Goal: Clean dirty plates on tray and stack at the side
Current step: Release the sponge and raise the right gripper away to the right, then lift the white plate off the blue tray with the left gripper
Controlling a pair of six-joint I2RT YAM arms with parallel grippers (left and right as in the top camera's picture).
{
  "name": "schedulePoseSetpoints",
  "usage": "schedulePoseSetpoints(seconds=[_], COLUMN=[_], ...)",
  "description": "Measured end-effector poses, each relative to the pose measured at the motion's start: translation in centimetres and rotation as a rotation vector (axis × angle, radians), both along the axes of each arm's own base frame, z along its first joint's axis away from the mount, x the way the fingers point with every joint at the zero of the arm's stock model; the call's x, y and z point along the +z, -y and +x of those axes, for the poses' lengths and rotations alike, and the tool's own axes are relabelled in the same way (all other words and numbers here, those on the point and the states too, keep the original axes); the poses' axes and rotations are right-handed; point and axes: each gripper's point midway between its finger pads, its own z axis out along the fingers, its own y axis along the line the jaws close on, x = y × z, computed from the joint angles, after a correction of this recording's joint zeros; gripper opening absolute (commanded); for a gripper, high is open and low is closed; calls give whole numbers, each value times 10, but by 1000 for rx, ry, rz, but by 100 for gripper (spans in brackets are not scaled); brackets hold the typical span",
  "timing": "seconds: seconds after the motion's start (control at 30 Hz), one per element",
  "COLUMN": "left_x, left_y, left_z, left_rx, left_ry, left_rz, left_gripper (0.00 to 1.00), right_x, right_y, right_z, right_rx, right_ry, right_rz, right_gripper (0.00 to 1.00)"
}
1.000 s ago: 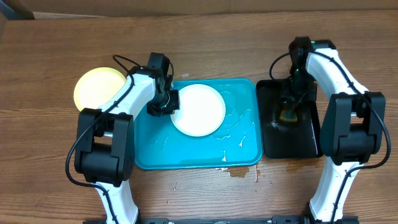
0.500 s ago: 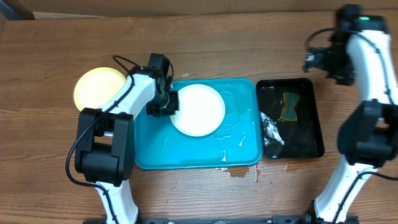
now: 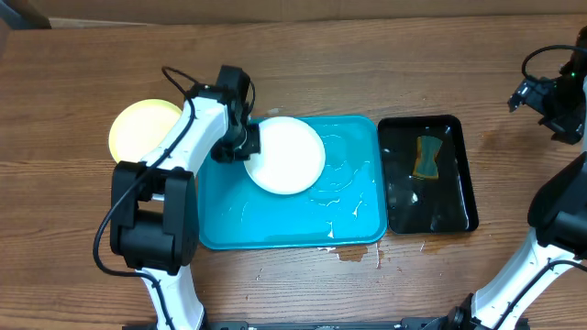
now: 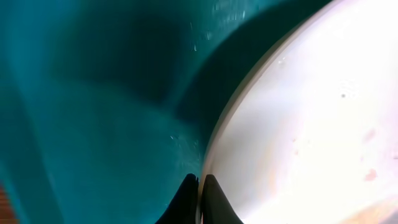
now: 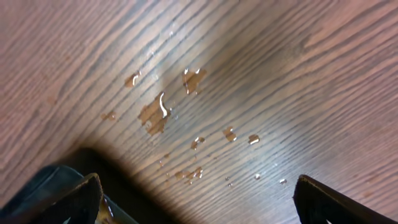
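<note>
A white plate [image 3: 288,156] is held just above the turquoise tray [image 3: 275,225]. My left gripper [image 3: 246,145] is shut on its left rim. In the left wrist view the two dark fingers [image 4: 186,202] pinch the rim of the plate [image 4: 311,124], which casts a shadow on the tray [image 4: 93,124] as if raised. Faint orange marks show on the plate. A pale yellow-green plate [image 3: 139,130] rests on the table left of the tray. My right gripper [image 3: 539,97] hangs at the far right edge, open and empty, with its fingers [image 5: 81,196] wide apart over wet wood.
A black tray [image 3: 459,215] stands right of the turquoise one, with a yellow-green sponge [image 3: 427,158] and water in it. Its corner [image 5: 37,186] shows in the right wrist view. Brown droplets [image 5: 155,112] lie on the wood, and a small spill [image 3: 353,254] in front of the trays.
My right arm rose from the black tray, left the sponge there, and swung out to the far right with its jaws opened. My left gripper shifted the white plate slightly up and left.
</note>
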Motion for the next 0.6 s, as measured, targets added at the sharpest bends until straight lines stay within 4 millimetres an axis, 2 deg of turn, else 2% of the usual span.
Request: schedulePoseSetpoints(seconds=[0.13,0.37,0.47,0.6], left_x=[23,88,101,108], left_y=[-4,-1,3,6], left_z=[8,20,22,24], left_rx=[-1,-13,-25,-43], left_ry=[76,272,316,343], left_rz=[35,37,30,44], left_gripper=[4,4,4,4], right_x=[1,1,1,1], right_y=[3,5,5,5], right_z=[4,7,8,8], right_rx=[-4,-4,-3,-3], right_ry=[19,33,34,34], right_rz=[-8,-14,-15,-15], right_gripper=[100,100,100,100])
